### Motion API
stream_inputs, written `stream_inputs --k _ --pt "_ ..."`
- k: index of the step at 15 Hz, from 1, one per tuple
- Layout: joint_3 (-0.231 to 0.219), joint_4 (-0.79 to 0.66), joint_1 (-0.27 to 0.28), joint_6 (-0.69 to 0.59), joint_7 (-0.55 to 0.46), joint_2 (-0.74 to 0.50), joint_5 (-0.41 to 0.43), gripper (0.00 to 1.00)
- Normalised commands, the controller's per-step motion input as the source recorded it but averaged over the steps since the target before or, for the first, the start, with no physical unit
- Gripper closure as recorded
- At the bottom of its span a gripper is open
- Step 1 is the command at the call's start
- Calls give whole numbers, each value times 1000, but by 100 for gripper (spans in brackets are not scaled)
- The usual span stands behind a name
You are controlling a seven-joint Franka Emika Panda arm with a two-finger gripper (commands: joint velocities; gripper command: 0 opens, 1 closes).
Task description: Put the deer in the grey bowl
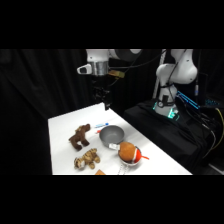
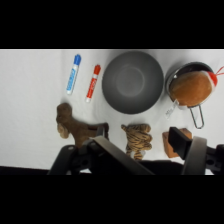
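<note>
a: where is the deer (image 2: 75, 127) now?

b: it lies on the white table (image 1: 62, 130), just beside the grey bowl (image 2: 133, 81) but not in it. in the wrist view its head points up and its back end is partly hidden behind the black part of the arm.

a: and the gripper (image 1: 104, 100)?

b: it hangs high over the far end of the table, well apart from the deer. it holds nothing. i cannot tell if it is open or closed, because it looks too dark and small from the side.

a: is the bowl free?

b: yes, nothing is inside it. two pens (image 2: 73, 73) lie next to it, one with a blue cap and one with a red cap. a stripy plush toy (image 2: 136, 138) sits near the deer, and an orange ball (image 2: 194, 88) sits in another bowl on the near side of the grey one.

a: will the deer be hard to pick up?

b: i think not. it looks soft, light and squishy, so it should not slip or break. i would pinch it around the fat middle of its body. the legs and neck look thin and floppy, so it may droop if you grab those
</note>
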Motion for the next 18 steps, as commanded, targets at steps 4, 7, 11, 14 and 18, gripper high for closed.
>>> stream_inputs --k 4,7,11,14,18 --pt "2 218 -37 -38 -45 158 22 0" --pt "-22 449 -69 -46 -117 293 9 0" --pt "-25 537 -98 -24 -183 369 21 0" --pt "-14 522 -127 87 -257 456 84 0" --pt "14 448 -135 171 -236 470 134 0"
